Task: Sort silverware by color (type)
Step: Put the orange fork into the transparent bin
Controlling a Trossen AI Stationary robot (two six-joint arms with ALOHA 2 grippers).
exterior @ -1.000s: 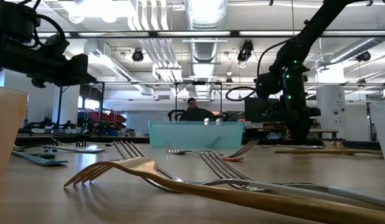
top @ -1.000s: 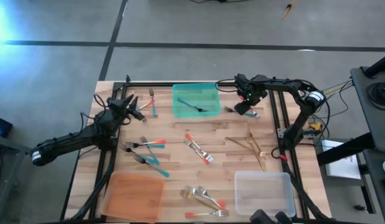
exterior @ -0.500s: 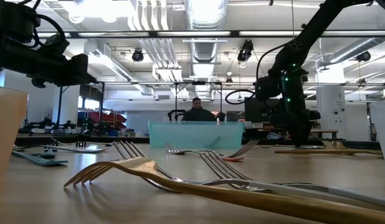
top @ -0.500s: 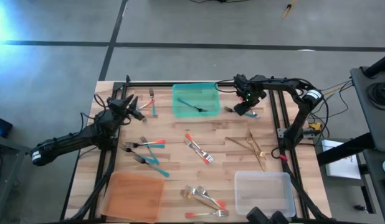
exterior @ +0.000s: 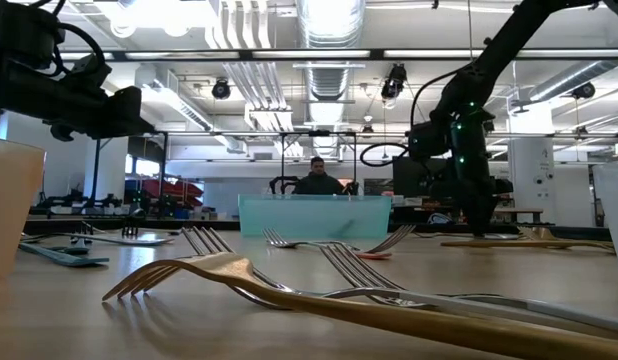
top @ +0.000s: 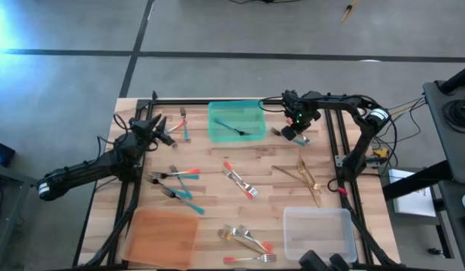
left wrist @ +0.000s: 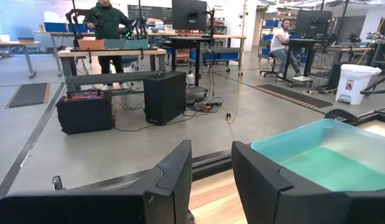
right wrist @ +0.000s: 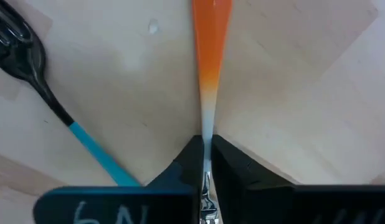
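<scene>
My right gripper (top: 293,132) points down at the table's far right, beside the teal tray (top: 217,132), and is shut on a silver utensil with an orange-red handle (right wrist: 211,37). A dark utensil with a teal handle (right wrist: 86,144) lies flat on the wood next to it. One dark fork (top: 234,128) rests in the teal tray. My left gripper (left wrist: 211,168) hangs level over the far left, open, with nothing between its fingers. Teal-handled forks (top: 177,197), red-handled forks (top: 240,181) and gold forks (top: 304,177) lie scattered on the table. My right gripper pinches the utensil's silver neck (right wrist: 207,127), just below the orange-red handle, between its two fingers. The fingers (right wrist: 191,158) come from above, pointing down, one on each side of the neck. The handle lies flat on the wood.
An orange tray (top: 163,235) sits at the near left and a clear tray (top: 317,232) at the near right. More red-handled utensils (top: 247,241) lie between them. A black frame rail (top: 332,143) runs beside my right gripper. A person stands in the room beyond the table.
My right gripper has shut on the orange-handled utensil at the table's far right, staying over the same spot. My left arm has kept still.
</scene>
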